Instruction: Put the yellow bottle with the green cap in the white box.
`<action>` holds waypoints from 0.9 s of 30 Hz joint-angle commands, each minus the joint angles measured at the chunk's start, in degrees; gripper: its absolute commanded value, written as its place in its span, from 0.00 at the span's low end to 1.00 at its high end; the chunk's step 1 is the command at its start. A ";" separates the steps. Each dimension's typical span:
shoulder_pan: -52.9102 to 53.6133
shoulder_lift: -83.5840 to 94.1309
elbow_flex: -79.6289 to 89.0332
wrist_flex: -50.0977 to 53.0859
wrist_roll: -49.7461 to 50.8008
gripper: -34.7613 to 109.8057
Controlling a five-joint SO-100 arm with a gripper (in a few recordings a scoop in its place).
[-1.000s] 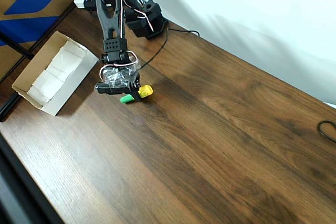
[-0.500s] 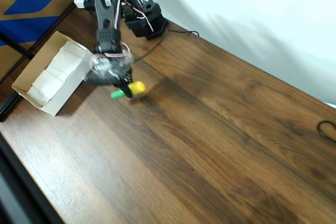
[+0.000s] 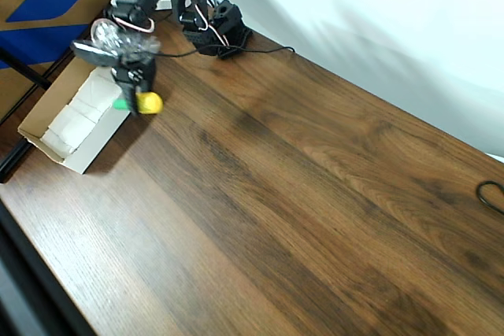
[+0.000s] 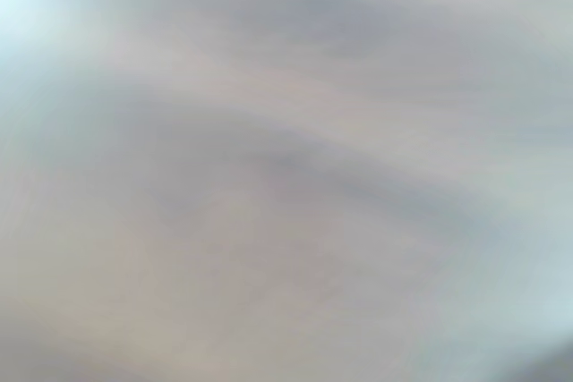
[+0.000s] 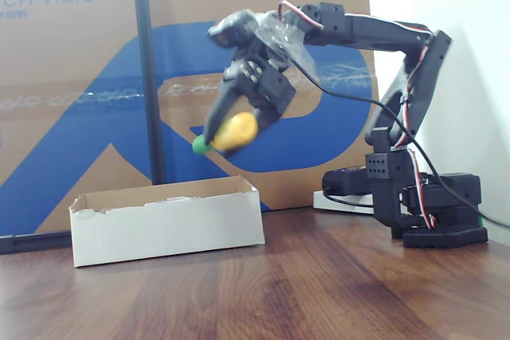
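Overhead, the black gripper (image 3: 134, 94) pinches the small yellow bottle with the green cap (image 3: 144, 102) mid-body, above the white box (image 3: 94, 147) rim; it looks light, smooth, probably slippery.

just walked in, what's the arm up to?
The gripper holds the yellow bottle with the green cap in its fingers, lifted well above the wooden table. In the overhead view the bottle sits at the near edge of the white box, not yet released. The wrist view is too blurred to read.
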State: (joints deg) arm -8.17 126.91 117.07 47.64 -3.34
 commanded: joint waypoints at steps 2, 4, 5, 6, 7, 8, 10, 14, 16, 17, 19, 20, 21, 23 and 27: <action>6.15 3.87 -3.96 1.49 2.64 0.24; 9.67 4.04 -4.83 1.76 4.22 0.24; 11.51 4.04 -5.19 1.76 5.01 0.24; 13.54 3.87 -5.80 2.02 5.89 0.24; 15.56 3.69 -6.33 2.29 6.77 0.24; 17.58 3.60 -6.68 2.37 7.56 0.24; 21.80 3.08 -7.82 2.64 8.88 0.24; 29.88 1.41 -9.93 2.29 11.51 0.24; 33.05 0.26 -11.07 2.20 12.22 0.24; 34.45 -0.53 -11.87 2.11 12.48 0.24; 36.30 -2.29 -12.74 1.14 12.39 0.24; 36.91 -3.08 -13.10 0.79 12.39 0.24; 37.35 -4.04 -13.62 0.44 12.22 0.24; 37.97 -6.77 -15.56 0.26 12.30 0.24; 38.76 -14.94 -22.68 0.44 13.18 0.24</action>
State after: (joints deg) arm 29.36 113.99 101.87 48.43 8.70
